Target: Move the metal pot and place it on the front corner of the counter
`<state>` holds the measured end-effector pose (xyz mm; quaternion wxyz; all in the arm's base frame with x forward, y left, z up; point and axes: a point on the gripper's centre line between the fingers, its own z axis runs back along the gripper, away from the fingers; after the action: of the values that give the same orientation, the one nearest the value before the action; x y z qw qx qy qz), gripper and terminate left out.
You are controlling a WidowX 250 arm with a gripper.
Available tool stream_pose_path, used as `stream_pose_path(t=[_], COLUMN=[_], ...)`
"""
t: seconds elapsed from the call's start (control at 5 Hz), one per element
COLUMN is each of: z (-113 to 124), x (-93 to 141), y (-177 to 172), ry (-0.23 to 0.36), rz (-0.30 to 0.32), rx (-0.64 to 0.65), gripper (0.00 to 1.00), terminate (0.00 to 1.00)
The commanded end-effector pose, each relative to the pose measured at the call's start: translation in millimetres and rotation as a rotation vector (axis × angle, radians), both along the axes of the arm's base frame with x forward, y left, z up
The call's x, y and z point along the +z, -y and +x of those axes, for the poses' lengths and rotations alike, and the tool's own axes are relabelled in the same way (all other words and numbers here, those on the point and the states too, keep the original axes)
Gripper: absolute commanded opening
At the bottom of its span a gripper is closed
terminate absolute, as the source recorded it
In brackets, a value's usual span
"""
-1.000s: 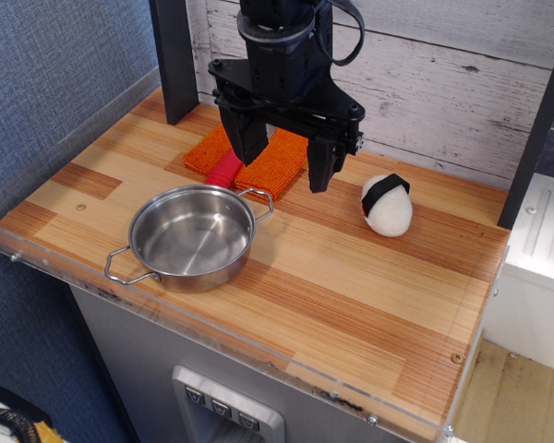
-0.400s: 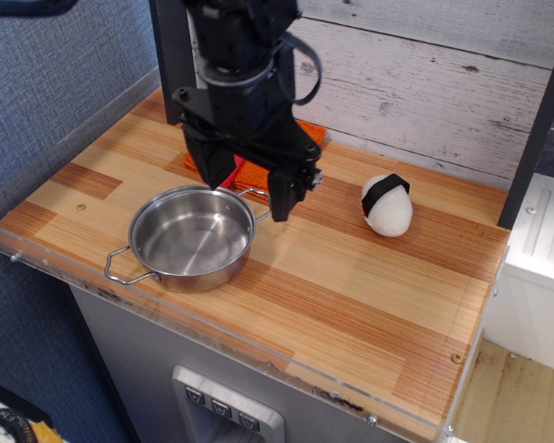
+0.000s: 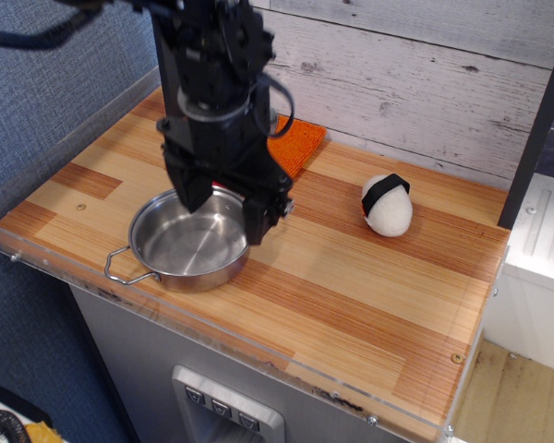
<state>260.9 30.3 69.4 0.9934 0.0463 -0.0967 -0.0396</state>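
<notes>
Striped wooden counter (image 3: 351,277) bearing the metal pot (image 3: 180,249) near its front-left edge, an orange cloth (image 3: 297,143), and a rice-ball toy (image 3: 387,205).

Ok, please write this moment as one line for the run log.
gripper: open, over back rim of metal pot | pot: on counter, not grasped | orange cloth: behind

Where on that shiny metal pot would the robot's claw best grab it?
Probably the thin rim at the back right of the metal pot, coming straight down. The pot sits upright and open, so one finger can go inside the wall and one outside. The gripper hangs open there.
</notes>
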Motion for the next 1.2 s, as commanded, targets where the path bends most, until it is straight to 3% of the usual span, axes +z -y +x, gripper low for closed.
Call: stream_pose_path(t=[0.0, 0.4, 0.6, 1.0], z=[16, 19, 19, 22], x=[-24, -36, -35, -36], y=[1, 5, 6, 17], ry=[-0.026, -0.064, -0.057, -0.058], rz=[-0.009, -0.019, -0.018, -0.018], rx=[-0.005, -0.007, -0.016, -0.025], gripper=[1.0, 1.0, 0.0, 0.0], terminate=[0.0, 0.0, 0.0, 0.0])
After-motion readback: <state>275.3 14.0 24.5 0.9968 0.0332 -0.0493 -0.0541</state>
